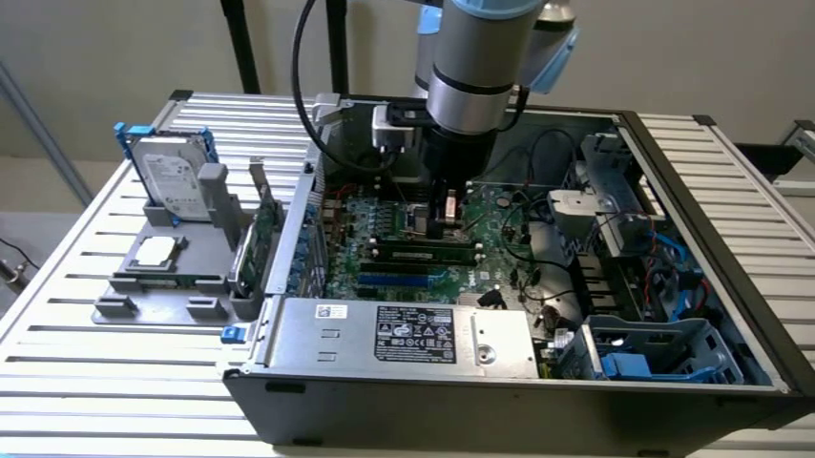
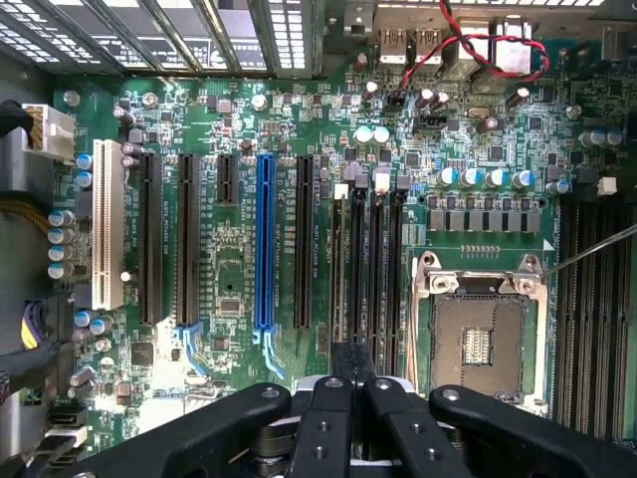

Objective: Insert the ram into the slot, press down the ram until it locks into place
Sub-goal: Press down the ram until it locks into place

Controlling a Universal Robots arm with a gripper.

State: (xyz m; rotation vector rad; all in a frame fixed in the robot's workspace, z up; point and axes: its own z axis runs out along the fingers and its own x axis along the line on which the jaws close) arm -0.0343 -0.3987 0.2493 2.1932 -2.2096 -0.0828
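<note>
The ram (image 1: pixel 410 250) is a thin green stick standing edge-up on the motherboard (image 1: pixel 510 272) inside the open computer case. In the wrist view the ram (image 2: pixel 336 269) sits in the slot (image 2: pixel 341 192) nearest the blue socket, with identical black slots (image 2: pixel 378 259) beside it. My gripper (image 1: pixel 444 227) hangs straight down over the middle of the stick. Its fingers (image 2: pixel 350 363) are shut together with nothing between them. I cannot tell whether the tips touch the stick's top edge.
The bare CPU socket (image 2: pixel 483 329) lies beside the slots, and a blue socket (image 2: pixel 264 249) on the other side. A power supply (image 1: pixel 407 334) fills the case front. A hard drive (image 1: pixel 172 186) and an expansion card (image 1: pixel 265 239) stand on a grey holder (image 1: pixel 153 286) at the exterior view's left.
</note>
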